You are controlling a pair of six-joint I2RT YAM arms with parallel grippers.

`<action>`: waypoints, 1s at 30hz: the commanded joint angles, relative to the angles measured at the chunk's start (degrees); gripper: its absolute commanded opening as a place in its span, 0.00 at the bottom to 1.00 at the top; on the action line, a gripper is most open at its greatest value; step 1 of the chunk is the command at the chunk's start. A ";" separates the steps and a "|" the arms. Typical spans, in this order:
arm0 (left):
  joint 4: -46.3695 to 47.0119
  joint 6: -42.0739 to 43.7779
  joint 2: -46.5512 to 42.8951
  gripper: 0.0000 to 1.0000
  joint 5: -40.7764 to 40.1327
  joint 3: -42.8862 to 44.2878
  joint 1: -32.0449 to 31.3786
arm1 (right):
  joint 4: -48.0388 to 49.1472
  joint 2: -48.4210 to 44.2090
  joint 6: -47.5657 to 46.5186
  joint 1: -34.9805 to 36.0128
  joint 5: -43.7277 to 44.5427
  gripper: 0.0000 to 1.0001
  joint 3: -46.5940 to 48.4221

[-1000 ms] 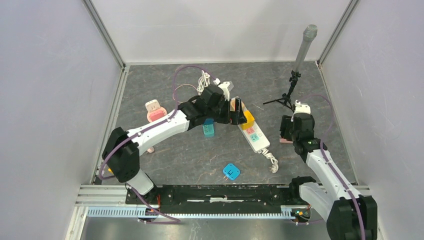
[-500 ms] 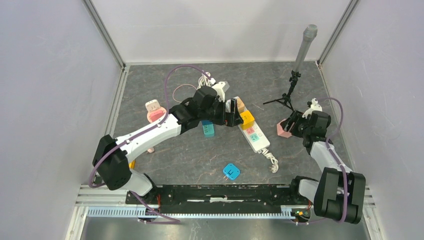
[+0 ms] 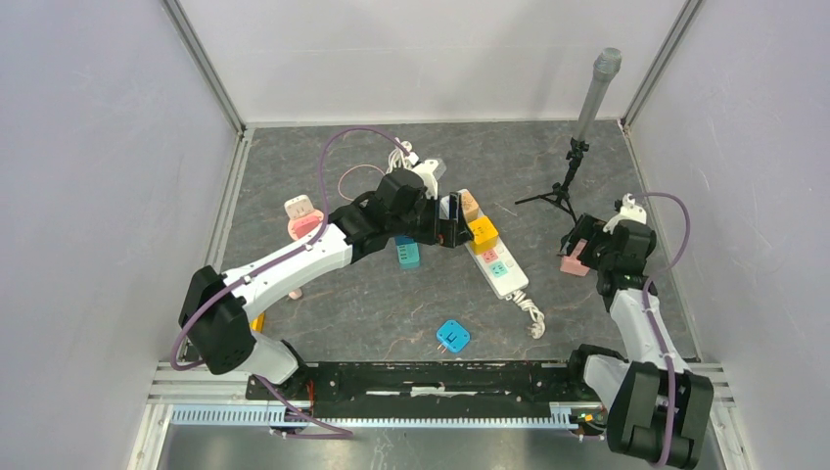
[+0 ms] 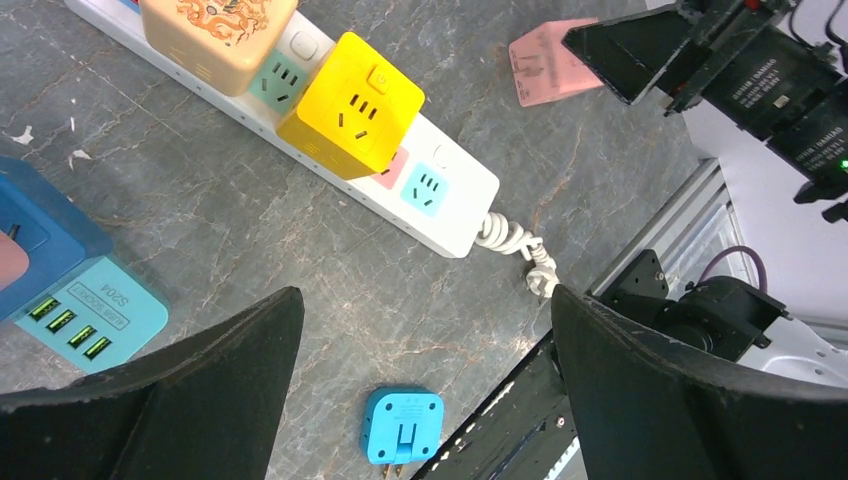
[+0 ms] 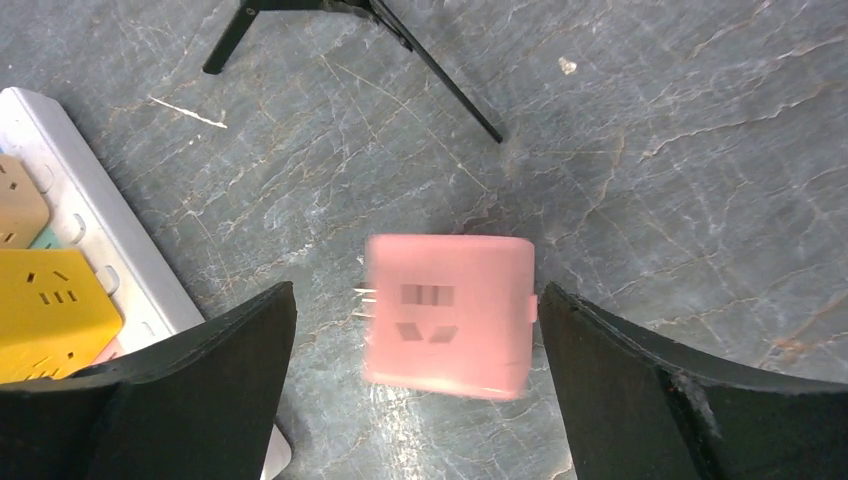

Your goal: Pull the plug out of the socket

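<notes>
Spreading its two black fingers wide, the right claw (image 5: 417,296) hangs over a pink square plastic plug (image 5: 447,318), which shows between the fingers. The wrist view is blurred there, so whether either finger touches it cannot be told. Metal prongs stick out of the plug's side that faces the white plastic power strip (image 4: 452,203). The plug is out of that strip, in the air off to the strip's right above the grey stone-patterned table (image 3: 372,304).

The left claw (image 4: 425,305) is likewise spread and grips nothing, hovering just left of the strip. A yellow cube-shaped plastic adapter (image 4: 350,105) is seated on the strip. A tan cube-shaped adapter with a printed pattern (image 4: 215,35) sits farther from the strip's corded end, with one green socket showing between the two.

A teal flat USB charger block (image 4: 85,310) lies left of the strip, just beside a darker blue block (image 4: 35,230). A small blue plastic plug adapter (image 4: 403,425) lies with its prongs showing, nearer the arm bases than the strip's coiled white cord (image 4: 515,250). A black tripod stand carrying a grey microphone (image 3: 576,152) stands to the strip's right, beyond the pink plug.
</notes>
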 commanded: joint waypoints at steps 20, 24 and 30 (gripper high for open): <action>0.02 -1.74 -4.12 1.00 -12.58 0.58 1.38 | 13.07 2.78 1.71 32.86 3.37 0.98 5.31; -1.99 0.07 -4.73 1.00 -12.14 1.34 1.48 | 12.52 10.65 -0.99 37.63 5.87 0.98 10.34; -3.51 1.03 -6.14 1.00 -10.57 1.47 1.48 | 9.73 19.17 -5.57 40.94 9.68 0.98 17.03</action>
